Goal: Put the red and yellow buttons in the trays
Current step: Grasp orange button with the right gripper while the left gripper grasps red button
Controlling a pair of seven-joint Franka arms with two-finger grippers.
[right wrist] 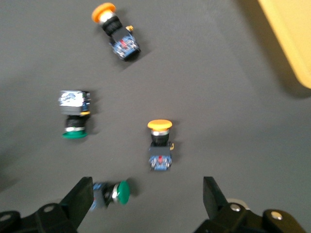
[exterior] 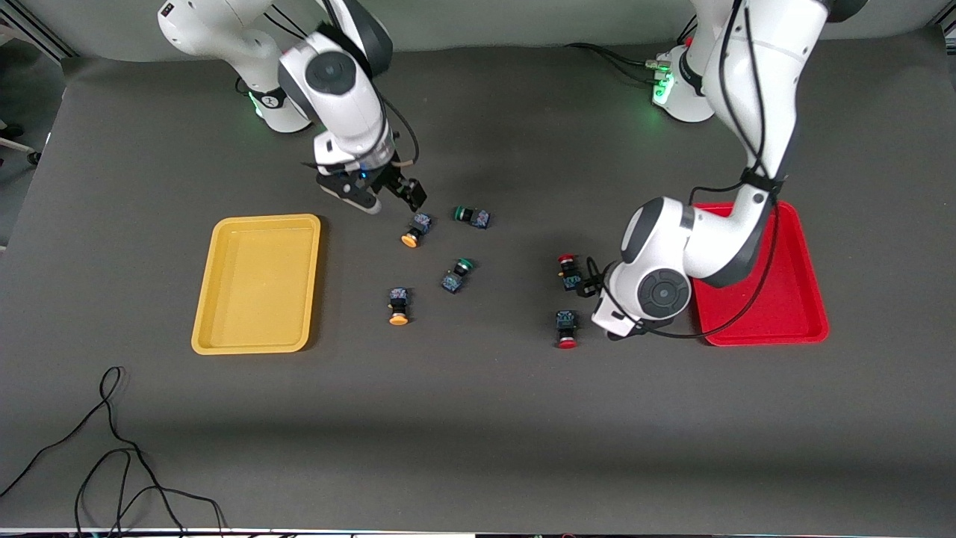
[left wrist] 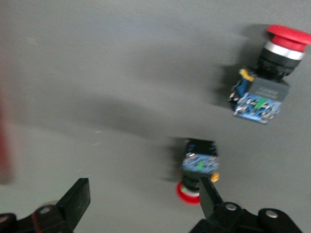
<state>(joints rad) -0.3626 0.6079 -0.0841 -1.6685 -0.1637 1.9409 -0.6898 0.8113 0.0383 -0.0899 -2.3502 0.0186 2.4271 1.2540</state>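
— Jaws first: what have they got?
— Nothing. The right gripper (exterior: 393,193) hangs spread wide high over the desk (exterior: 478,418). The left gripper (left wrist: 141,204) is also wide apart and bare, low beside two red buttons (exterior: 568,270) (exterior: 566,328).
— Count the buttons.
— Six, all lying on the desk: two yellow, the second (exterior: 398,305) nearer the front camera; two red; two green-capped switches (exterior: 472,217) (exterior: 455,274) between them.
— Trays?
— Two: a yellow tray (exterior: 224,329) at the right arm's end, a red tray (exterior: 810,314) at the left arm's end, neither holding a button.
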